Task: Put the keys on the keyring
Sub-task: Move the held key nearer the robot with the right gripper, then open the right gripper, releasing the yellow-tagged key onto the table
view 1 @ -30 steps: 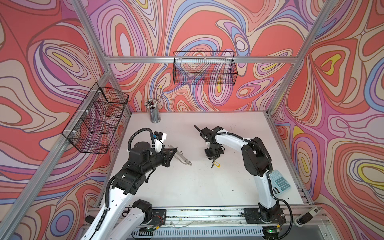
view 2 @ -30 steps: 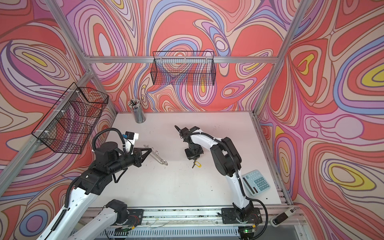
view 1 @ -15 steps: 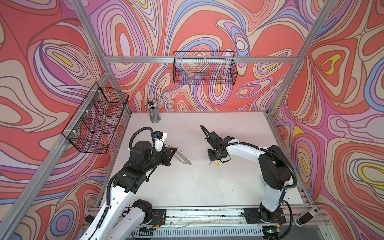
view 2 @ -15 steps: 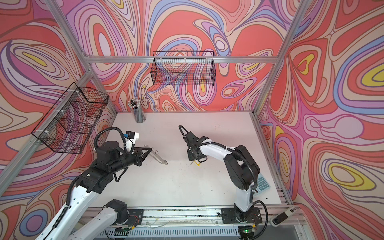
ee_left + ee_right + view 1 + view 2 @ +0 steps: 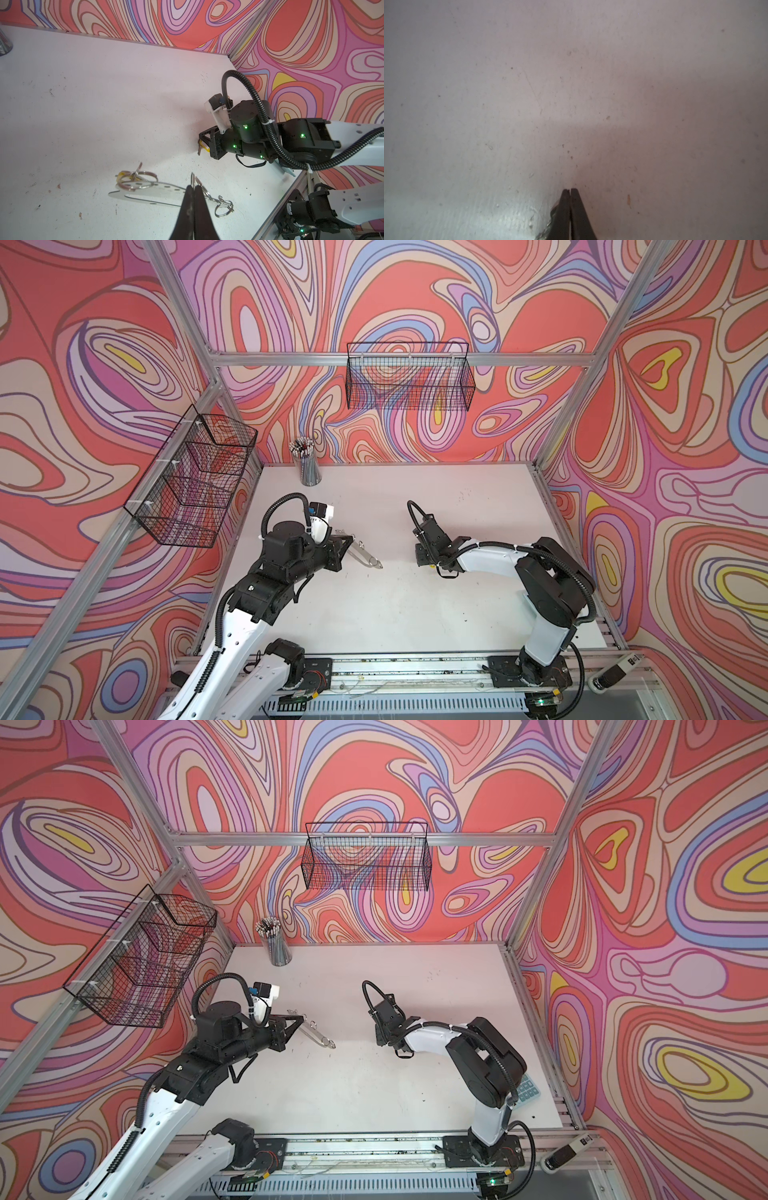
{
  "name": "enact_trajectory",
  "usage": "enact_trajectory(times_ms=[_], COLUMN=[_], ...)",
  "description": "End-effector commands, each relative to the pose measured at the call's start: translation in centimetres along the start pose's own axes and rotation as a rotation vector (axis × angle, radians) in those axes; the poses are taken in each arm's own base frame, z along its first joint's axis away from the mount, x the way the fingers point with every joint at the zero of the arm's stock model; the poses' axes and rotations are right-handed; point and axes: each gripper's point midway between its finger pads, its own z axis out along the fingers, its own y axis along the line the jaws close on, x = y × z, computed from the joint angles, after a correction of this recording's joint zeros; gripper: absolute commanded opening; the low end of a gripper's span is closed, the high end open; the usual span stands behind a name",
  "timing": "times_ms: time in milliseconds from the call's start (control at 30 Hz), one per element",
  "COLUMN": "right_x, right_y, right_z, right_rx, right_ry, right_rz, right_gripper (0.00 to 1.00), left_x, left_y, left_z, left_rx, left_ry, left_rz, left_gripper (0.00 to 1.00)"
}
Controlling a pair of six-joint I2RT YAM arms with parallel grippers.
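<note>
The keyring [image 5: 149,192], a flat silvery plate with an oval cut-out, is held up over the white table left of centre in both top views [image 5: 365,558] [image 5: 318,1033]. My left gripper [image 5: 193,187] is shut on one of its upright wire rings. At the plate's far end a ring carries something yellowish [image 5: 122,174]. Another wire ring [image 5: 223,207] hangs off the near end. My right gripper [image 5: 200,143] [image 5: 569,190] is shut, tips close to the table. One of the keys [image 5: 199,150], silver, hangs under it with its yellow tag [image 5: 204,147]. The key's edge [image 5: 552,216] shows beside one finger.
A cup of pencils [image 5: 309,466] stands at the back left of the table. Black wire baskets hang on the left wall [image 5: 195,481] and back wall [image 5: 409,381]. A teal calculator [image 5: 528,1090] lies by the right arm's base. A handheld device [image 5: 615,672] sits off the front right corner.
The right arm's elbow has swung out to the right and its wrist has turned, while its gripper stays near the same spot with the key. The left arm has not moved.
</note>
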Motion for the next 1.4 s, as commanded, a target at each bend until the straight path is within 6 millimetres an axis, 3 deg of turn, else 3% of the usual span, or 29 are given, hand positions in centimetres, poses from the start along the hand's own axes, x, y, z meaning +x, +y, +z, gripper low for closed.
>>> enact_trajectory(times_ms=[0,400,633,833,967,1067,1367], right_x=[-2.4,-0.4,0.6,0.7,0.1,-0.6,-3.1], right_y=[0.5,0.9,1.6,1.5,2.6,3.3,4.5], right_z=[-0.6,-0.3,0.8,0.1,-0.7,-1.2,-3.0], right_rx=[-0.003,0.034,0.007,-0.012,-0.048,-0.048,-0.002], right_ry=[-0.174,-0.432,-0.483,-0.496,-0.462,-0.416,-0.203], right_rz=[0.070,0.055,0.051,0.051,0.042,0.027,-0.087], right_gripper=[0.00,0.00,0.00,0.00,0.27,0.36,0.42], left_x=[-0.4,-0.4,-0.4,-0.4,-0.4,-0.5,-0.7], left_y=[0.3,0.8,1.1,1.2,1.2,1.1,0.6], left_z=[0.1,0.1,0.2,0.3,0.2,0.1,-0.4], left_rx=[-0.007,-0.036,-0.054,-0.058,-0.058,-0.052,-0.038], left_ry=[-0.019,-0.025,-0.025,-0.021,-0.024,-0.025,-0.042], left_rz=[0.010,0.020,0.023,0.024,0.026,0.027,0.034], left_gripper=[0.00,0.00,0.00,0.00,0.00,0.00,0.00])
